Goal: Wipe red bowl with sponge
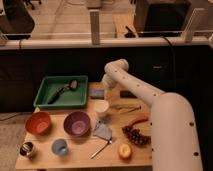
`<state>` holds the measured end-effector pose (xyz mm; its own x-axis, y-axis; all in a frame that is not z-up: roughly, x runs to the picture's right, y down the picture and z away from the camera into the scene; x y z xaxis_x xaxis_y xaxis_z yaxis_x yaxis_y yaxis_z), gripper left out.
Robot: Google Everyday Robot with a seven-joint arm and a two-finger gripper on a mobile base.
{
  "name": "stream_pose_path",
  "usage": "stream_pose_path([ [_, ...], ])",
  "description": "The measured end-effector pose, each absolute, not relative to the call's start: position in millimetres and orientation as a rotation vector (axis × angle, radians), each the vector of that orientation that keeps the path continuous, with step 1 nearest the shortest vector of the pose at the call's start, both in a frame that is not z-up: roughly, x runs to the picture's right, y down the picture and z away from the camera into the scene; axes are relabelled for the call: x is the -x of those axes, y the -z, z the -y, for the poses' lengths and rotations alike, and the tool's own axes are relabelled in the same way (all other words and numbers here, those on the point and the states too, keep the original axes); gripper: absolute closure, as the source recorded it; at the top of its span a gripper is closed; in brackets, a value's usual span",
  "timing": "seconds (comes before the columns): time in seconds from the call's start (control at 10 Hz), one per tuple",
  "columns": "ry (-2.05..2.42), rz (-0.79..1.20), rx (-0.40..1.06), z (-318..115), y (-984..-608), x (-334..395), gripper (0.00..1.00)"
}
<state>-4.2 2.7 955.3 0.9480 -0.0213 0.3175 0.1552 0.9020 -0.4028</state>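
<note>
The red bowl (38,123) sits at the front left of the wooden table (80,159). It is upright and holds nothing that I can see. The sponge (96,93), a small blue-grey block, lies at the back of the table just right of the green tray (62,79). My gripper (108,92) hangs down from the white arm's bend, right beside the sponge at its right edge. I cannot tell if it touches the sponge. The gripper is far from the red bowl.
A purple bowl (77,123) stands right of the red bowl. A brush (64,90) lies in the tray. A white cup (101,107), grey cloth (102,131), blue cup (59,147), spoon (101,148), peach (124,150), grapes (137,136) and a small tin (27,149) are also on the table.
</note>
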Motion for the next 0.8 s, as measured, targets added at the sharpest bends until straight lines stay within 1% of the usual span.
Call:
stream_pose_path([
  [0.4, 0.017, 0.306, 0.484, -15, -983, 9, 0.2],
  [0.8, 0.004, 0.317, 0.537, -25, -1001, 15, 0.2],
])
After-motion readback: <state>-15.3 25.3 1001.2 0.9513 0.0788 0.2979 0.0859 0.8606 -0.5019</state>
